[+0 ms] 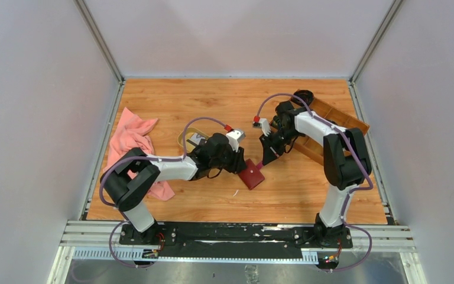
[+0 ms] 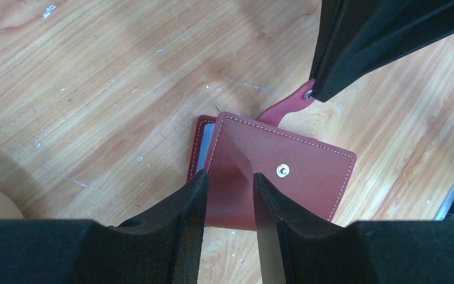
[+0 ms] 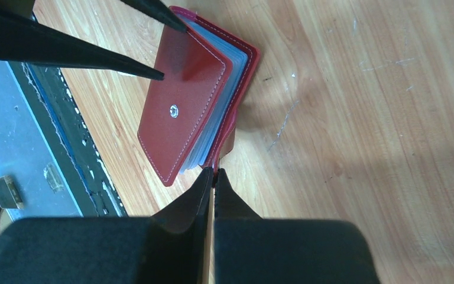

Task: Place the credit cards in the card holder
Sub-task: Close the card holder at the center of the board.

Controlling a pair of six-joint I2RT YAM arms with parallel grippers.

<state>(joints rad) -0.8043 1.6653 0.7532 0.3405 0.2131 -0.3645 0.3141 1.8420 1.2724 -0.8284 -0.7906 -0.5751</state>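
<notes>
The dark red card holder lies on the wooden table between my two arms, partly open, with its blue pockets showing. My left gripper is open, its fingertips at the holder's near edge, either side of the raised top cover. My right gripper is shut on the holder's snap tab and holds it up off the table. In the top view, cards, pale and dark, lie in the oval tan dish, partly hidden behind my left arm.
A pink cloth lies at the left. A brown wooden compartment tray stands at the back right behind my right arm, with a black round object beyond it. The table's front rail is close to the holder.
</notes>
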